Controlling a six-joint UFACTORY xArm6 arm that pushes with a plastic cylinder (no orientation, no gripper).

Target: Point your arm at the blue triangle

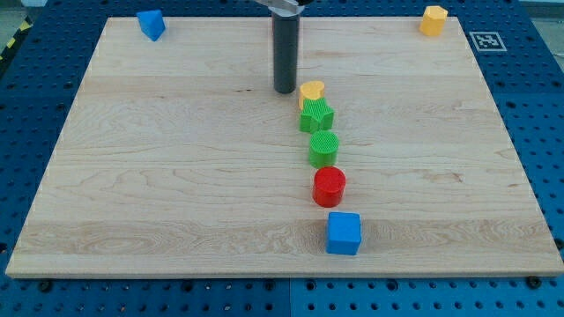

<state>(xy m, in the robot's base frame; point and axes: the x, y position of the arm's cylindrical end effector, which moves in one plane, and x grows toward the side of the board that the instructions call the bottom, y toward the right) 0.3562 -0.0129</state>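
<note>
The blue triangle (152,24) lies at the board's top left corner. My tip (285,90) rests on the board near the top middle, far to the right of the blue triangle and just left of a yellow heart (312,90). Below the heart runs a column of blocks: a green star (315,115), a green cylinder (323,148), a red cylinder (330,186) and a blue cube (344,233).
A yellow hexagon-like block (433,19) sits at the top right corner. The wooden board (159,176) lies on a blue perforated table. A marker tag (484,40) sits beyond the board's top right edge.
</note>
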